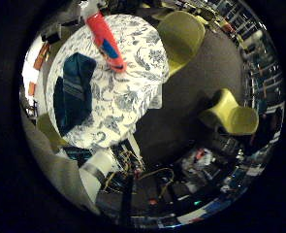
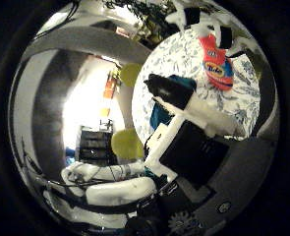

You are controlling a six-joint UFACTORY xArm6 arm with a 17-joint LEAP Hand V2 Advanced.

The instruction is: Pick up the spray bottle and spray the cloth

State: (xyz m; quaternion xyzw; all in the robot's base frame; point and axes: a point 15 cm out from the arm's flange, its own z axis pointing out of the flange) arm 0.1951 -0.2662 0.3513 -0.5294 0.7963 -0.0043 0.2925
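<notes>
red plastic spray bottle | fingers curled round | folded teal cloth | floral tablecloth

spray bottle: red-orange body, blue and yellow label patch, white top. cloth: dark teal, paler stripe band across it. tablecloth: white with grey-blue floral print. chairs: yellow-green, both the one beside the table and the one further off. floor: dark brown-grey. hand: white and black parts, black fingertip over the teal cloth.
</notes>
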